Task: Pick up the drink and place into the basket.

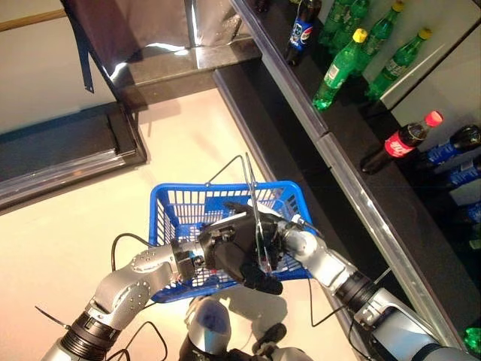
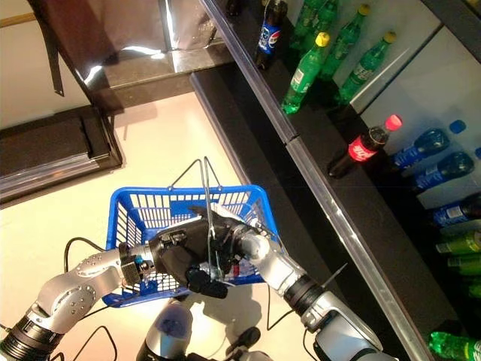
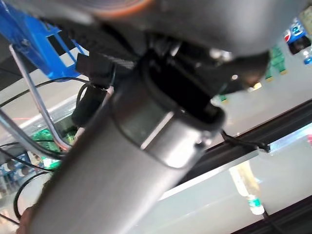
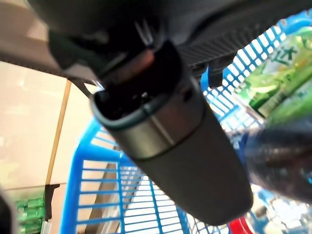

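Observation:
The blue basket point(image 1: 174, 213) is raised in front of me. My left hand point(image 1: 233, 256) is shut on its thin wire handles point(image 1: 252, 188) at the near rim. My right hand point(image 1: 276, 232) reaches over the basket's middle, close against the left hand; its fingers are hidden behind it. In the right wrist view a green-labelled drink point(image 4: 285, 68) shows against the basket's blue mesh point(image 4: 92, 170). I cannot tell whether the right hand holds it.
A dark shelf with a metal front edge point(image 1: 353, 180) runs along the right. On it lie green bottles point(image 1: 338, 68), a red-capped cola bottle point(image 1: 402, 143), a dark blue-labelled bottle point(image 1: 303, 34) and blue bottles point(image 1: 458, 143). A dark low platform point(image 1: 68, 150) lies at far left.

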### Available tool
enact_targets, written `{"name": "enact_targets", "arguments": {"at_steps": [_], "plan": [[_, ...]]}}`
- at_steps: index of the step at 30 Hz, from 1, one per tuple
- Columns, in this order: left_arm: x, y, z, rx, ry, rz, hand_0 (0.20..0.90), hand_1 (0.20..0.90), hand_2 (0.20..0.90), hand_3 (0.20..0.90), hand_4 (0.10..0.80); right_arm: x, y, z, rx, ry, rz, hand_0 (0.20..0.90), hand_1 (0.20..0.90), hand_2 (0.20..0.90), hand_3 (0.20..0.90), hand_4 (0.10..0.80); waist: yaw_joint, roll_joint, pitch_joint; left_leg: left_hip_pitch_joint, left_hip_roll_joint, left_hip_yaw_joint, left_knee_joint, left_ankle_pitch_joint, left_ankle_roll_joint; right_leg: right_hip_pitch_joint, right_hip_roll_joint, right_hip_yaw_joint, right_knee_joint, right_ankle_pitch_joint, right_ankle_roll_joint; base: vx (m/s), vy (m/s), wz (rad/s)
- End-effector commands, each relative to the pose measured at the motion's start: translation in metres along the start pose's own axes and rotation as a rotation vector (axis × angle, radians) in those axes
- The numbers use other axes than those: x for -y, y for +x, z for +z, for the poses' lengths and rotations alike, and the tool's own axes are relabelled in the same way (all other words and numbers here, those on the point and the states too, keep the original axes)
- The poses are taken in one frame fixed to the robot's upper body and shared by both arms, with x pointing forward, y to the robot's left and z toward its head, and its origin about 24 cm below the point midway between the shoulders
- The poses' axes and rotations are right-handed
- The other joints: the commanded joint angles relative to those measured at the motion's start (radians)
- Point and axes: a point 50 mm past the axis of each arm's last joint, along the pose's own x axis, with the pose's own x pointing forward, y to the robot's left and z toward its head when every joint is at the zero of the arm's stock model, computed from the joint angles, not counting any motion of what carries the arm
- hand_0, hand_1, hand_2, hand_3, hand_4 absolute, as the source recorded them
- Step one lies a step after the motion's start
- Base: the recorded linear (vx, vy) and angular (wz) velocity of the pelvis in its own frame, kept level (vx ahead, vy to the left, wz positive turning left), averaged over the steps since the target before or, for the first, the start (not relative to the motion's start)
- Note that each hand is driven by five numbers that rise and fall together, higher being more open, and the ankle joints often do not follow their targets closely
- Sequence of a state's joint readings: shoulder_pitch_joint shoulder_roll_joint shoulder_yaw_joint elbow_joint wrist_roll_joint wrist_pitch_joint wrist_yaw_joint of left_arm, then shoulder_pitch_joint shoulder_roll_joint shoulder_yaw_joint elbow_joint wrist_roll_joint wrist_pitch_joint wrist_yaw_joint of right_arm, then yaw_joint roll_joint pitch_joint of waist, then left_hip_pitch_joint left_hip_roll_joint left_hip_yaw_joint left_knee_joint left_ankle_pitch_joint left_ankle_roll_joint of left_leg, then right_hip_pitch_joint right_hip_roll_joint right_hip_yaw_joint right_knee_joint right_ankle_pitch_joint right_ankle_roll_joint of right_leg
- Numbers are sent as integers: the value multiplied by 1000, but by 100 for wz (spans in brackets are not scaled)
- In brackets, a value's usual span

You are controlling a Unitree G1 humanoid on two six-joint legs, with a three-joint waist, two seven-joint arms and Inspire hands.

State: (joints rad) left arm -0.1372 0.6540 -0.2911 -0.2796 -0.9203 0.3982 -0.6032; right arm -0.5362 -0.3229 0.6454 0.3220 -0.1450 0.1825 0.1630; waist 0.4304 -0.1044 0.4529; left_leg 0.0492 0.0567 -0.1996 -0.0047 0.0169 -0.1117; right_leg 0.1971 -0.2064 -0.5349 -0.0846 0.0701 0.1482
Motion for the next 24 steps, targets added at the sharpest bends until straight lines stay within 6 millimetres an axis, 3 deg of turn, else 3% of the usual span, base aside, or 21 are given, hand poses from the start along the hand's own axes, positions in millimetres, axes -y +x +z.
{"name": "enact_targets", "arguments": {"at_steps": [1, 14, 24], "plan": [[77, 13, 77, 746, 166, -532, 300, 300, 300, 200, 100, -38, -6, 3, 69, 50, 73, 900, 900, 900, 900, 800, -21, 27, -413, -28, -12, 54, -83, 84, 50, 29, 10, 0, 73, -53, -20, 0, 0, 0], [74, 12, 82, 781, 181, -487, 300, 300, 300, 200, 100, -27, -6, 8, 89, 45, 37, 900, 900, 900, 900, 800, -26, 31, -409, -30, -9, 56, -83, 86, 47, 32, 11, 7, 68, -54, -21, -9, 2, -3], [49, -4, 81, 888, 90, -201, 300, 300, 300, 200, 100, -13, -20, 3, 137, 186, -155, 900, 900, 900, 900, 800, -46, 36, -411, -29, -7, 68, -83, 85, 48, 25, 12, 31, 60, -46, -17, -4, 2, -2]]}}
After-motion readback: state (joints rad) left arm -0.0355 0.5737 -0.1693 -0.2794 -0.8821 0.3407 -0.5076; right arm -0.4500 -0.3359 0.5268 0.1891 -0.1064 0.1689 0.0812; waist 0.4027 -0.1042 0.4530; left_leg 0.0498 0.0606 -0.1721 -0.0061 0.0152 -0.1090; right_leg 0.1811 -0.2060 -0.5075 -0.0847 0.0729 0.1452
